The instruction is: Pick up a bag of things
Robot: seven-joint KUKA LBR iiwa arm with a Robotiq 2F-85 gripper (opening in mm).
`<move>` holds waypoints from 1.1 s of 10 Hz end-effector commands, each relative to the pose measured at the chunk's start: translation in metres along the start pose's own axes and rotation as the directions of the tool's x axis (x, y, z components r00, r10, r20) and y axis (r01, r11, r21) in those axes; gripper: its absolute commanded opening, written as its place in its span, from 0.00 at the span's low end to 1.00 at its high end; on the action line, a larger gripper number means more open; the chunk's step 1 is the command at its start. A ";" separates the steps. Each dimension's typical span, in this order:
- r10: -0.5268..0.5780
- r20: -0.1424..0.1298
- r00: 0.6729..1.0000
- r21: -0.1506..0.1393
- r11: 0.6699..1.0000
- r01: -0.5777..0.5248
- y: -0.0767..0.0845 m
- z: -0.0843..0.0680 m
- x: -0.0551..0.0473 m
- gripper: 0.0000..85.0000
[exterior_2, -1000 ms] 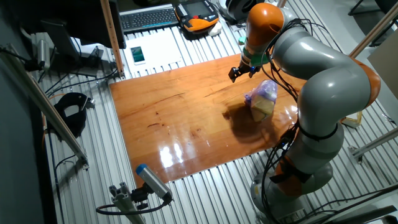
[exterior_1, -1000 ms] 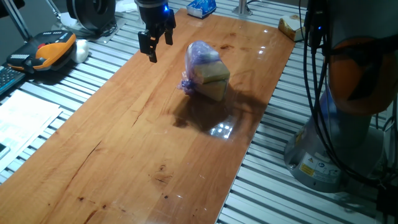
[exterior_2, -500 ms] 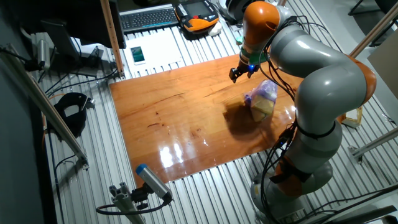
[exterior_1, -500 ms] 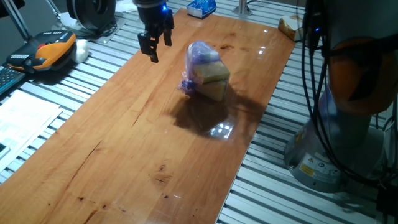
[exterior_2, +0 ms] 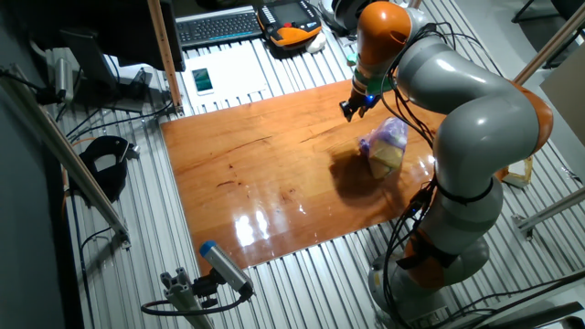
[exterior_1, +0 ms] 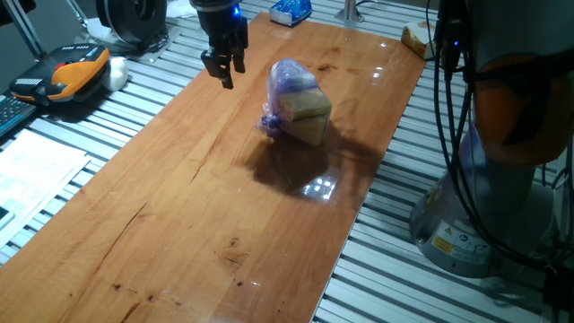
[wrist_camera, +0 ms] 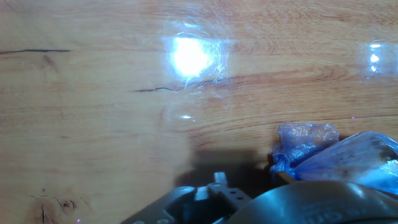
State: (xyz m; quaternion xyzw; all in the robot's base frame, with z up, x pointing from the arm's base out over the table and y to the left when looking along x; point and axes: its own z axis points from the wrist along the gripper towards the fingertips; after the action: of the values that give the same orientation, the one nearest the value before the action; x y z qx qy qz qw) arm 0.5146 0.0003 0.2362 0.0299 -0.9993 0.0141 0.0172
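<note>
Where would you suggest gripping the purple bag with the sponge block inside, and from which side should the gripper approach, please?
Probably from above, closing across the crumpled top of the bag. The plastic bunches loosely over the tan block there, so it should gather between the fingers, while the block's flat lower faces sit on the wooden table. The gripper hovers beside the bag, apart from it, so it must first move over it.

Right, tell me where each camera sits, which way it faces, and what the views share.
One fixed view: high at the table's end, looking down along the board; shows the gripper above the wood and the arm's base at right.
The other fixed view: high, off to one side, looking down; shows the whole arm and gripper.
Hand view: on the hand, looking down at the table; part of the hand's own housing and its fingers show.
All three share the bag of things.
</note>
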 end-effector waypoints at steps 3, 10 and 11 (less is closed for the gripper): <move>-0.008 0.004 1.000 -0.004 1.000 0.008 -0.001 0.001 -0.001 0.00; 0.009 0.015 1.000 0.010 1.000 -0.009 -0.002 0.019 -0.014 0.00; 0.017 0.020 1.000 0.013 1.000 -0.017 0.000 0.027 -0.018 0.00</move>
State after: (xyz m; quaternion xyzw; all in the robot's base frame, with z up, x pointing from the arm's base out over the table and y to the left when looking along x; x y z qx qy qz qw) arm 0.5326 0.0012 0.2077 0.0206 -0.9995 0.0209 0.0068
